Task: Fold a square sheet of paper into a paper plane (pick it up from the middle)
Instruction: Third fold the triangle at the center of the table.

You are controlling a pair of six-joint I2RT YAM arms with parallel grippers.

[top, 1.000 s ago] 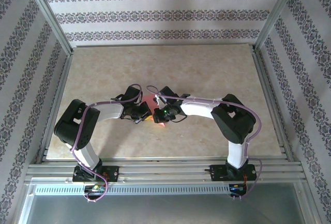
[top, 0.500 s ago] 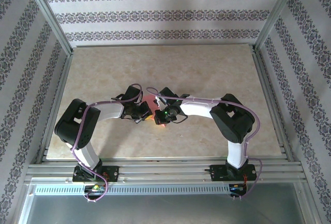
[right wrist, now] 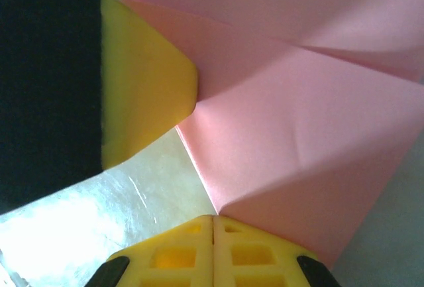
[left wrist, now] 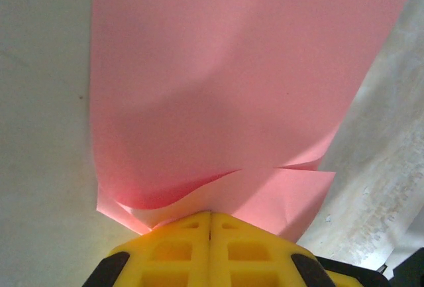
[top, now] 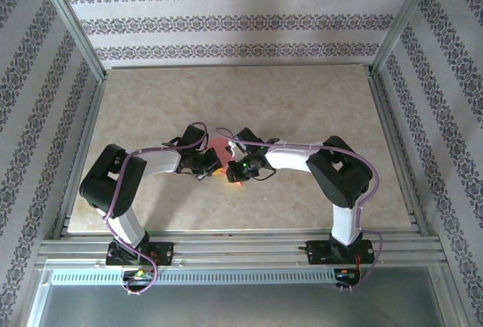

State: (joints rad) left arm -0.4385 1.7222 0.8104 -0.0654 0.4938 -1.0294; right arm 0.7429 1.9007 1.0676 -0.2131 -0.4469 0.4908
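Judging the job as partway in, closer to the start than the finish. Finding the square sheet of paper (top: 219,146) near the middle of the table (top: 317,108), showing from above as a small pink patch between the two wrists. Pinching its near edge with the left gripper (left wrist: 211,215), yellow fingertips pressed together with no gap and a doubled, slightly bowed pink edge running right into them, so reading that as a grip on the paper. Clamping a corner likewise with the right gripper (right wrist: 213,219), jaws closed flat together at the point where the pink corner ends, and noticing a yellow pad of the other arm touching the sheet's edge just beside it. Counting as done: at least one fold, going by the two layers lying over each other in the left wrist view and the sharp crease with an overlapping flap in the right wrist view. Not yet seeing a narrow pointed dart, a centre crease along a nose, or wings, so reckoning the paper plane as unmade. Leaving, most likely, the flattening of the present fold, the remaining nose and wing folds, and the final shaping. Unable to tell exactly how many folds are in, with much of the sheet hidden under the arms from above.
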